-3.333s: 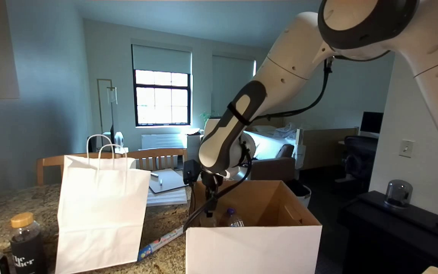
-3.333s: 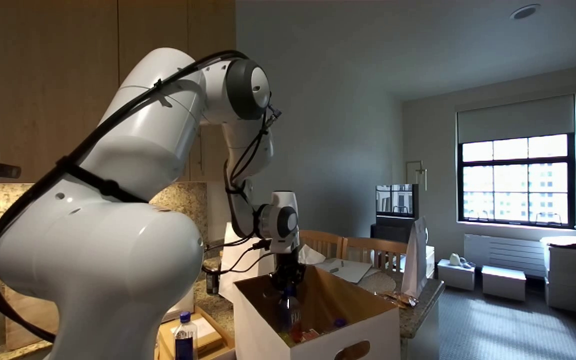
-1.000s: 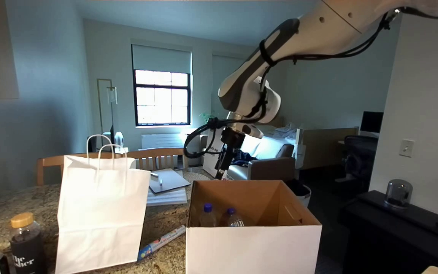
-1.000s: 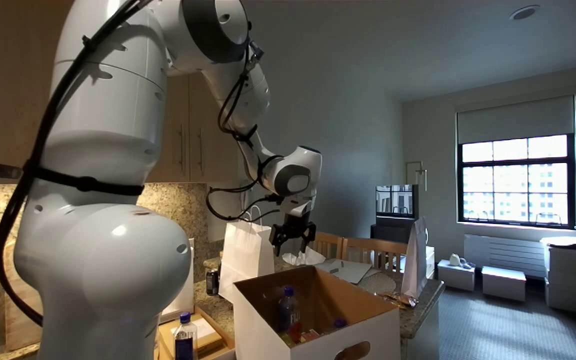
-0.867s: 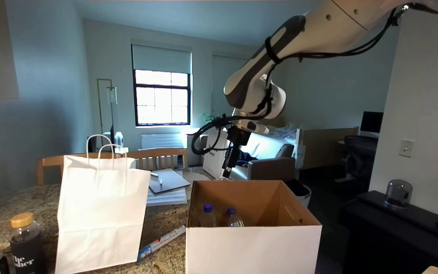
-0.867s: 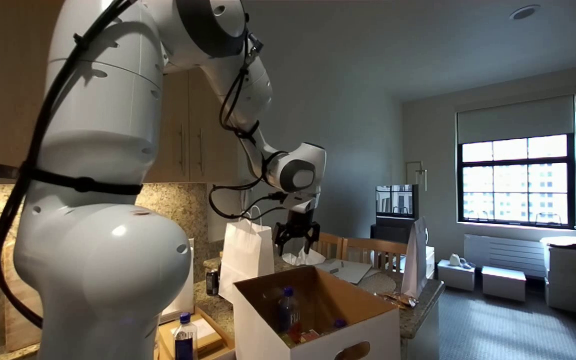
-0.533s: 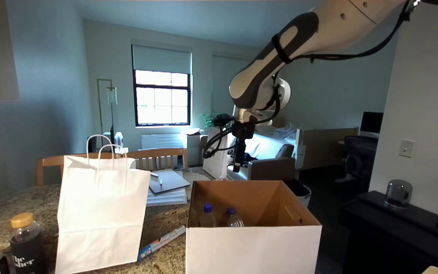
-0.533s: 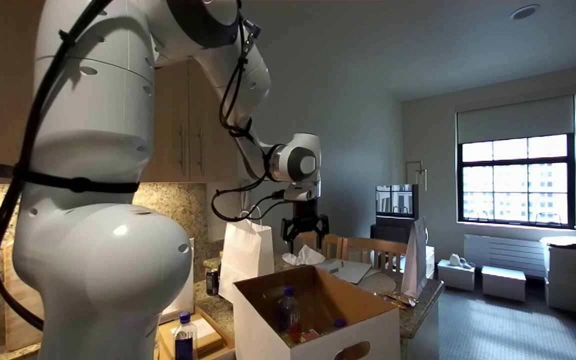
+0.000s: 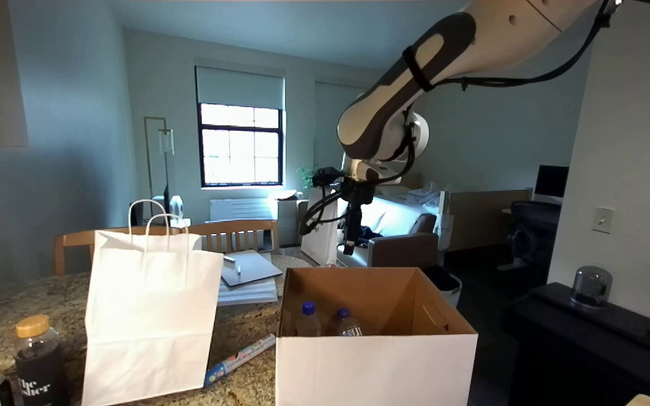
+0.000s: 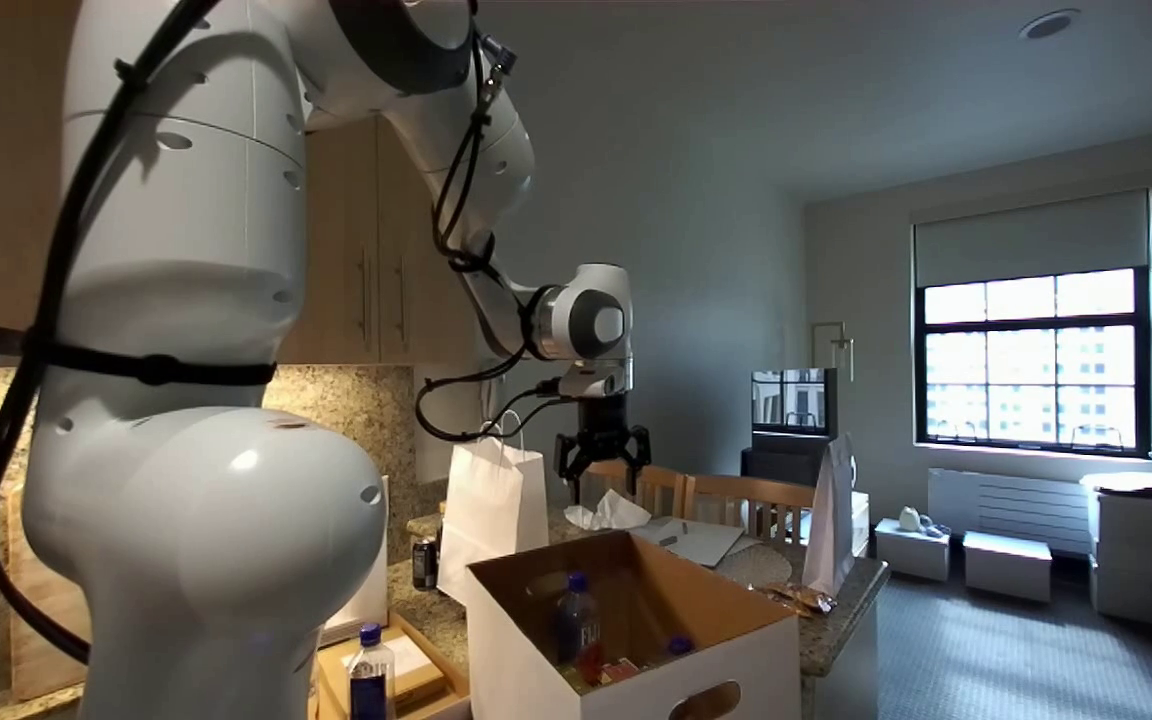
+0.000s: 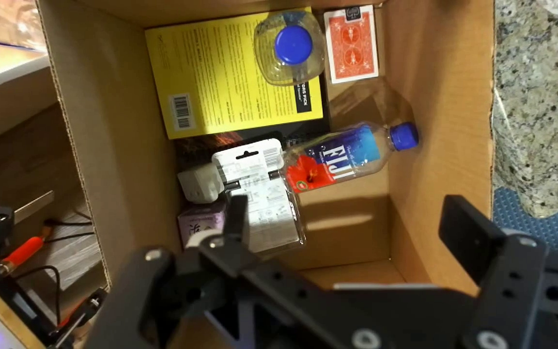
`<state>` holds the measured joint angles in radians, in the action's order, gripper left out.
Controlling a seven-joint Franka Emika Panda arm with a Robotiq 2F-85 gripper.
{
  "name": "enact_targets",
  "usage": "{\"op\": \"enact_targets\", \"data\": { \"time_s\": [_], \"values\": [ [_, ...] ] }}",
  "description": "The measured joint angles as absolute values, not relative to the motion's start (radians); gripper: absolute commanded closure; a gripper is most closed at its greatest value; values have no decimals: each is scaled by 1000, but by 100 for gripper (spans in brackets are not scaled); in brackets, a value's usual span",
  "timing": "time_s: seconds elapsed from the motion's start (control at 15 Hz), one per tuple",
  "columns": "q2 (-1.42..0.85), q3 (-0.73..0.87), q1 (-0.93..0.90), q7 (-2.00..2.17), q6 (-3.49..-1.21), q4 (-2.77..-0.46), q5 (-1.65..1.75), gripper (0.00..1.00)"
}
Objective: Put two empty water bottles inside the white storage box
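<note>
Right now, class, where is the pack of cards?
In the wrist view, the pack of cards lies inside the box, near its upper right corner, just right of the standing bottle.

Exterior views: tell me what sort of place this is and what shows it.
Most likely a home, perhaps an apartment whose kitchen opens onto a living area: the exterior views show wooden cabinets, a speckled stone counter and, farther back, what looks like a sofa.
</note>
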<state>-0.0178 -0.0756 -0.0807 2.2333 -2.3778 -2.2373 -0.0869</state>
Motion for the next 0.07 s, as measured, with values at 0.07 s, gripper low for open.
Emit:
{"op": "enact_targets", "data": {
  "time_s": [0.07],
  "values": [
    [-18,-76,-81,2233,-2378,-2237,-87,0]
  ]
}}
